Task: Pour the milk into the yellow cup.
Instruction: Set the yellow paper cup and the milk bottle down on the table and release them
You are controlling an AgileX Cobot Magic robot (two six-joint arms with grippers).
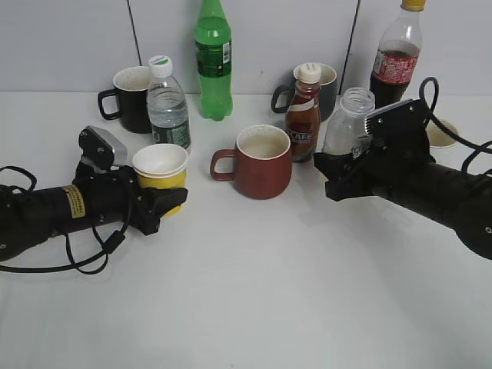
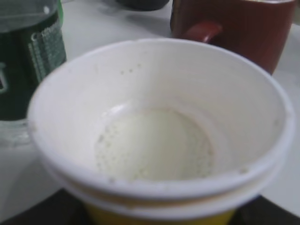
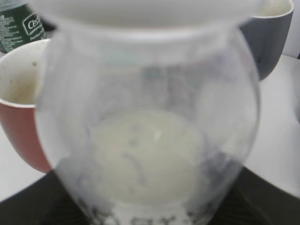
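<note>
Left gripper [image 1: 165, 201] clasps the yellow cup [image 1: 160, 167], which stands on the white table [image 1: 246, 300] to the left of the red-brown mug [image 1: 260, 161] at the centre; the left wrist view shows a shallow pool of milk [image 2: 152, 143] in the cup's bottom. A capped water bottle [image 1: 167, 104] rises just behind the cup. Right of the mug, beyond a brown coffee bottle [image 1: 304, 114], the right gripper [image 1: 338, 173] grips the clear capless milk bottle [image 1: 347, 119], held upright with a little white liquid [image 3: 147, 154] at its base.
</note>
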